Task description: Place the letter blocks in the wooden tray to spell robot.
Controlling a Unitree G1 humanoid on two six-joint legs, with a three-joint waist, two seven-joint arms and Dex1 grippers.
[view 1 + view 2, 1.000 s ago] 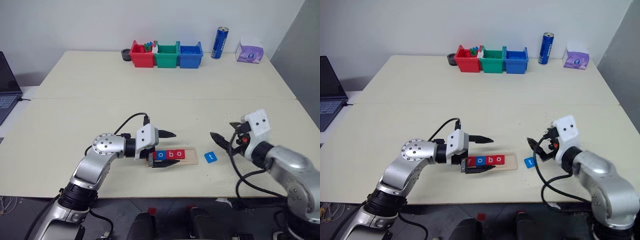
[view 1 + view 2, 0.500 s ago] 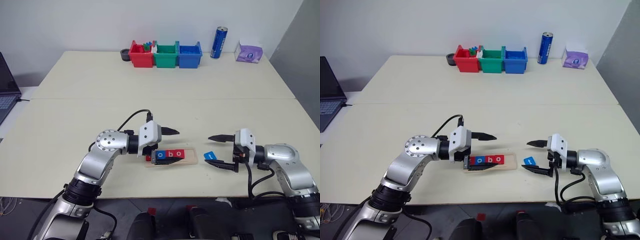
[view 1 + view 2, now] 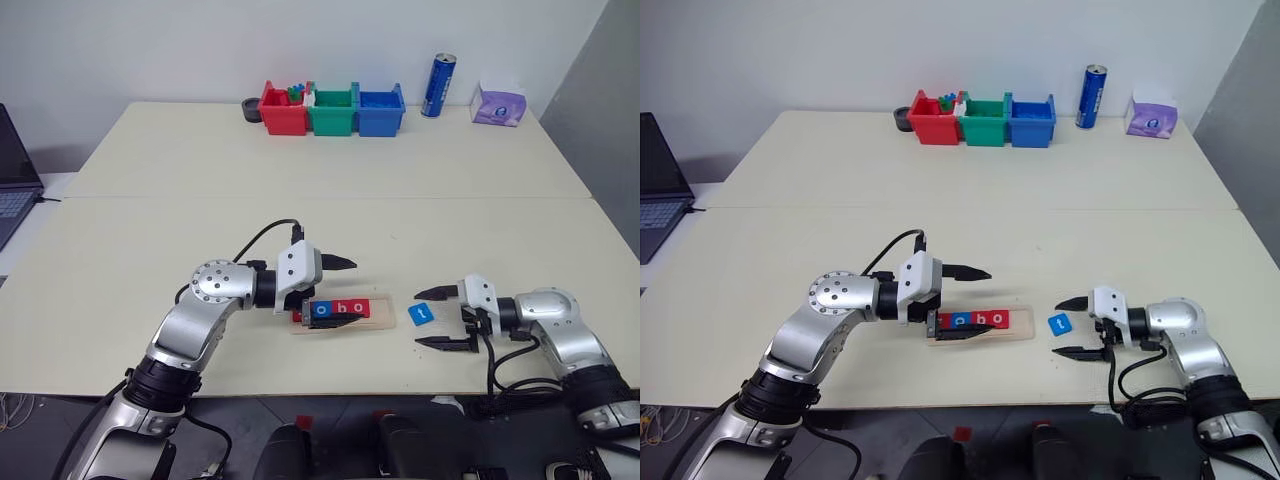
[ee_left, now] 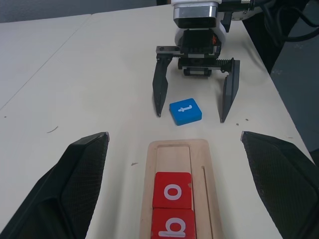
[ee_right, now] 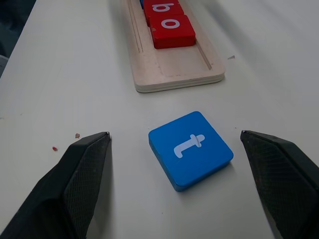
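Blocks fill most of the wooden tray (image 3: 385, 322), which lies low in the centre of the head view on the pale table (image 3: 320, 170): a red block, a blue one, then red b and red o (image 4: 172, 189), with the slot at its right end bare. The blue t block (image 5: 191, 150) lies flat on the table just right of that end, apart from it. The right gripper (image 3: 441, 317) is low over the table, fingers spread wide on either side of the t block without touching it. The left gripper (image 3: 335, 295) is also wide open, its fingers straddling the tray's left part.
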